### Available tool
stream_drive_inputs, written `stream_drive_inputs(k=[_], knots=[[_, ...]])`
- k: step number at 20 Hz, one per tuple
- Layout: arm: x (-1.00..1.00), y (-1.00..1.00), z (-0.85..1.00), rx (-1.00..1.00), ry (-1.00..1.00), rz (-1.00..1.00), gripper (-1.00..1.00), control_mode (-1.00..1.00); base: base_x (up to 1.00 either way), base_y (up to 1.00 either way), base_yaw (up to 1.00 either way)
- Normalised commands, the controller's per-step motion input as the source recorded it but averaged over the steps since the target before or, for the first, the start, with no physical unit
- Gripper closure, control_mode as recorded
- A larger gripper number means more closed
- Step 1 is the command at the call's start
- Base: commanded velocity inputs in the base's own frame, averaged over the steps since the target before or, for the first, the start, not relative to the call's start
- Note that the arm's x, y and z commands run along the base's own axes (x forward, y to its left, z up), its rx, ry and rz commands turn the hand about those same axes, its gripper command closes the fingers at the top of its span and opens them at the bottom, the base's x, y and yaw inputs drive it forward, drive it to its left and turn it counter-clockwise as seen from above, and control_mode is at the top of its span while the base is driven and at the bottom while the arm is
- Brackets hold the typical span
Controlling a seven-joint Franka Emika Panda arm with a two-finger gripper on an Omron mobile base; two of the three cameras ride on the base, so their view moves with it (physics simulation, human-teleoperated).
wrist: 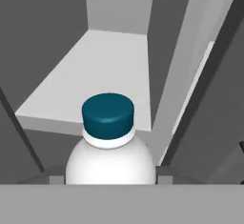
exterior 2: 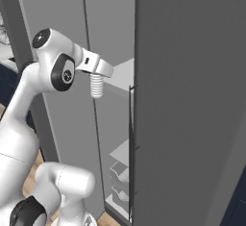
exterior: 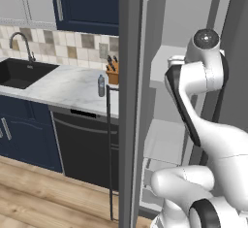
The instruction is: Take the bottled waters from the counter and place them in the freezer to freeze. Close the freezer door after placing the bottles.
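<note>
Gripper [exterior 2: 97, 78] pinched a water bottle [exterior 2: 97, 86] at frame centre-left, just short of the freezer shelf [wrist: 102, 70]; a low approach risked clipping its edge.

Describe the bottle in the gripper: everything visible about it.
The bottle is small, whitish plastic with horizontal ribs on its body and a dark blue screw cap over a white neck ring. The gripper is shut on it. In the right base view it hangs below the gripper, ribbed body pointing down, at the open freezer. The hand view looks over its cap at a white shelf inside. It touches no shelf.
</note>
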Motion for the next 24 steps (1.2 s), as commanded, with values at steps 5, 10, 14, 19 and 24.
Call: stream_drive_inputs(k=[5, 10, 14, 19, 24], knots=[[0.56, -0.16, 0.05, 0.0, 0.05, -0.01, 1.0, -1.0, 0.0, 0.0, 0.0], [0.49, -0.14, 0.08, 0.0, 0.0, -0.03, 1.0, -1.0, 0.0, 0.0, 0.0], [0.54, -0.22, 0.0, 0.0, 0.0, -0.02, 1.0, -1.0, 0.0, 0.0, 0.0], [0.53, -0.24, 0.0, 0.0, -0.01, 0.0, 1.0, -1.0, 0.0, 0.0, 0.0], [0.42, -0.17, -0.04, -0.01, 0.0, -0.03, 1.0, -1.0, 0.0, 0.0, 0.0]])
